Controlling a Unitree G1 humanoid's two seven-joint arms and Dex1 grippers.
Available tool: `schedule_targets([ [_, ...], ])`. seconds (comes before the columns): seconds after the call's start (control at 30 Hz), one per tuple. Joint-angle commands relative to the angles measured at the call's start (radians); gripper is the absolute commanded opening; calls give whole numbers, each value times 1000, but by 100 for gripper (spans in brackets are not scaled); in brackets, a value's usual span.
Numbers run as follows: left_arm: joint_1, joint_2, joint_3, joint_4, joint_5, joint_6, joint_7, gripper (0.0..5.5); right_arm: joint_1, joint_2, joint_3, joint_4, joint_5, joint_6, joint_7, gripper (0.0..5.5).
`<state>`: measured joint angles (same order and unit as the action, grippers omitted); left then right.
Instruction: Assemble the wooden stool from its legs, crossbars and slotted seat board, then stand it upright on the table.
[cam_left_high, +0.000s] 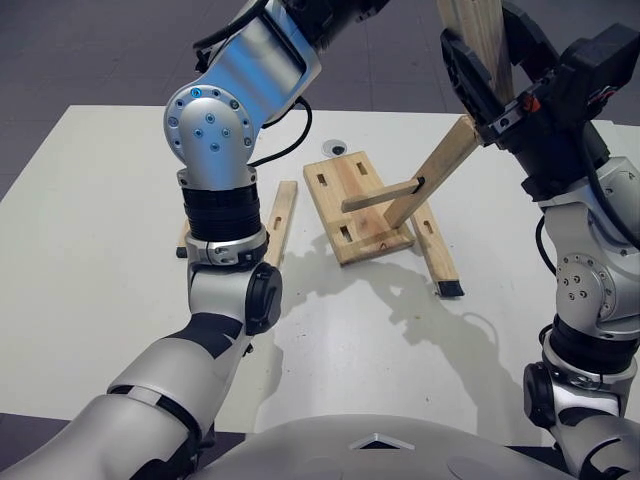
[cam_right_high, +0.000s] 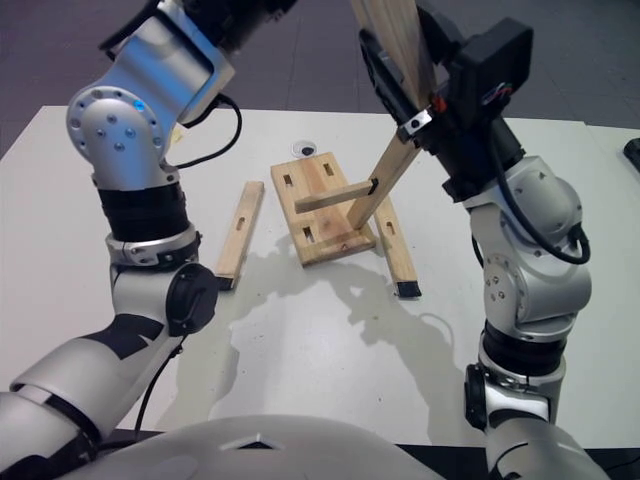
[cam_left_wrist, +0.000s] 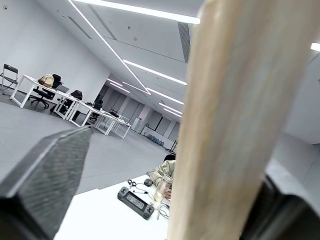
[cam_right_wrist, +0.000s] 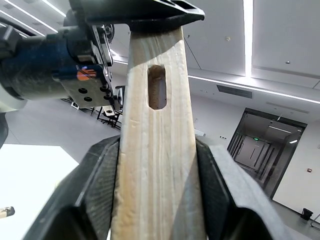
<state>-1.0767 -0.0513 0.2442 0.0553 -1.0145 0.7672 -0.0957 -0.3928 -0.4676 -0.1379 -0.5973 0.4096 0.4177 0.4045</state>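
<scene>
My right gripper (cam_right_wrist: 157, 167) is raised high above the white table (cam_left_high: 100, 200), its two dark fingers clamped on the narrow side edges of a wooden leg (cam_right_wrist: 150, 130), just below the oval slot (cam_right_wrist: 157, 87) cut through it. My left gripper (cam_left_wrist: 180, 147) is at the far end of the same leg, fingers apart around it: one finger stands clearly off the wood, and the other seems to lie against it. On the table below, the slotted seat board (cam_left_high: 340, 185) lies flat. A slanted leg (cam_left_high: 435, 170) rises from its near right corner, with a crossbar (cam_left_high: 378, 199) sticking out sideways from it and ending in the air. I cannot tell whether the top of the slanted leg touches my right gripper. The left loose leg (cam_left_high: 281, 220) lies flat near the board on one side, and the right loose leg (cam_left_high: 438, 250) lies just beside it on the other. I judge the held leg light, stiff and dry, smooth enough to twist in a weak grip. It is best held mid-shaft on the broad faces, clear of the slot and of the end that must enter the board.
</scene>
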Motion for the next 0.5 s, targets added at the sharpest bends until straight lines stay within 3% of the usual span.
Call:
schedule_targets([
  [0.03,-8,19,-4,23,32,-20,-10,343,17,-20,-3,8,-20,-24,17,206],
  [0.5,-5,21,-5,74,41,-53,-121,111,37,-13,14,60,-85,-36,12,206],
])
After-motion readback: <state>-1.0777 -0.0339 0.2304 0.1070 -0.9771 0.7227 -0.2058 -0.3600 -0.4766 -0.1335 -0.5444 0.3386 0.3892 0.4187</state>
